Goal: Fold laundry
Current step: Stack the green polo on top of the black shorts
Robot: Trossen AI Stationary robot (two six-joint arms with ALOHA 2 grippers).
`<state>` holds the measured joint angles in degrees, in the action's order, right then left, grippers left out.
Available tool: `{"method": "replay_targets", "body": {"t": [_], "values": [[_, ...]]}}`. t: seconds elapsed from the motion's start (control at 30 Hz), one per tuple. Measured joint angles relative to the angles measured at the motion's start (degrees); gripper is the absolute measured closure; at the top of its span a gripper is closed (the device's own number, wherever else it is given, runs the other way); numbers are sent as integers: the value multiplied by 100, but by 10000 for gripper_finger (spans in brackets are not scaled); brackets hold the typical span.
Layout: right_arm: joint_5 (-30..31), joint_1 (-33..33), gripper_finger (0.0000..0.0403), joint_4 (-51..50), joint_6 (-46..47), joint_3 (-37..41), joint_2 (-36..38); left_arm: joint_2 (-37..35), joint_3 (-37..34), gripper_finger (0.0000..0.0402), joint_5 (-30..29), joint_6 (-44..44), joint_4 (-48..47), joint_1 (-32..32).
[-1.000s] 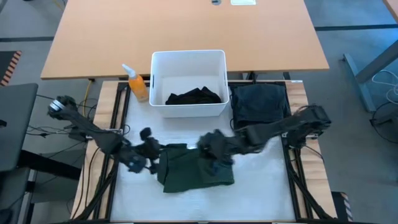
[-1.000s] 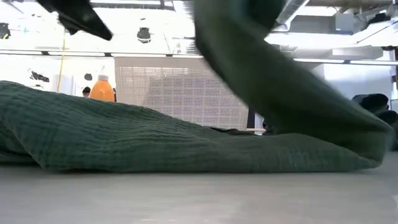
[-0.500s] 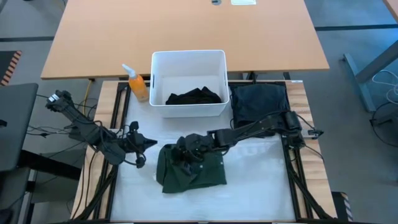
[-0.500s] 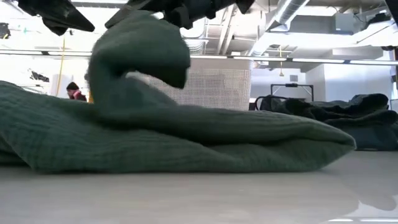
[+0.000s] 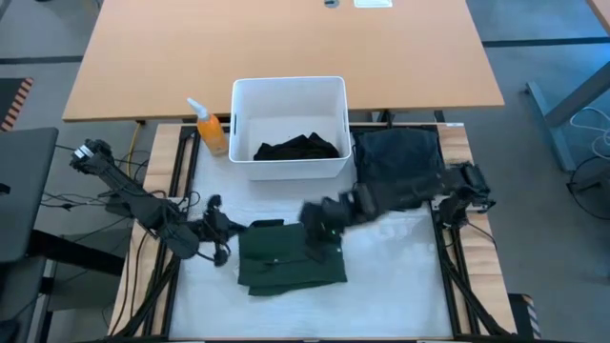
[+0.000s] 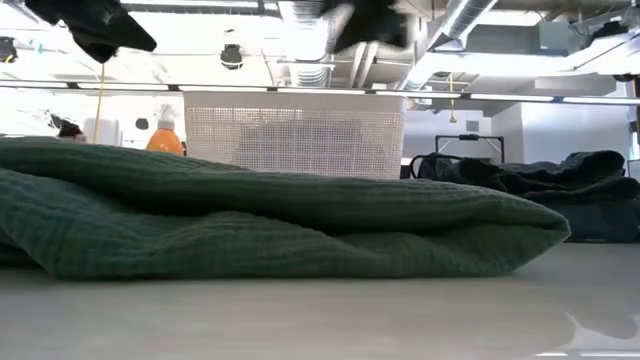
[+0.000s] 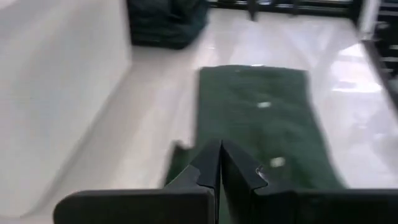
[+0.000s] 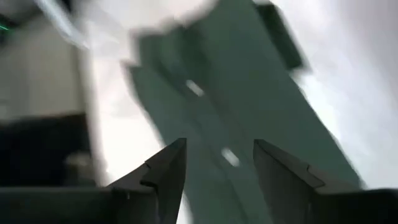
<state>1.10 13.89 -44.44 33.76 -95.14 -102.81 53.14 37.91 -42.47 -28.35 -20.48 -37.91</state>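
The dark green shirt point(image 5: 291, 263) lies flat on the table, folded into a compact rectangle with thick layered edges. A dark navy folded garment point(image 5: 397, 162) rests behind it to the right. A crumpled black garment point(image 5: 299, 149) lies inside the bin.

- The folded shirt point(image 5: 291, 267) lies flat on the table point(image 5: 400, 286), near its front middle.
- The bin point(image 5: 289, 129) stands behind the shirt, with clothing point(image 5: 300, 149) inside it.
- The spray bottle point(image 5: 210, 129) stands just left of the bin.
- The trousers point(image 5: 398, 160) lie right of the bin.
- The left gripper point(image 5: 217, 238) is just left of the shirt.
- The right gripper point(image 5: 319, 224) is over the shirt's back right corner.
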Motion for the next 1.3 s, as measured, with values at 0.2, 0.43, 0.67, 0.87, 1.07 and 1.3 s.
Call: {"method": "replay_targets", "body": {"t": [0.2, 0.43, 0.67, 0.87, 1.07, 1.3], "values": [[2104, 1050, 204, -791, 1882, 915, 455, 1705, 8, 401, 901, 731, 2321, 49], [2821, 1620, 194, 1218, 4135, 3521, 1390, 2996, 342, 402, 1339, 711, 2585, 291], [2900, 1727, 153, 4186, 4430, 5249, 1634, 3446, 400, 402, 1872, 225, 2602, 477], [2903, 1716, 148, 5047, 4837, 5697, 1202, 3610, 398, 402, 1896, 53, 2577, 501], [2896, 1654, 148, 5996, 4995, 5702, 478, 3606, 398, 402, 1937, -4, 2595, 532], [2812, 1554, 167, 7457, 4390, 5662, -171, 3606, 398, 402, 1987, -306, 2300, 557]]}}
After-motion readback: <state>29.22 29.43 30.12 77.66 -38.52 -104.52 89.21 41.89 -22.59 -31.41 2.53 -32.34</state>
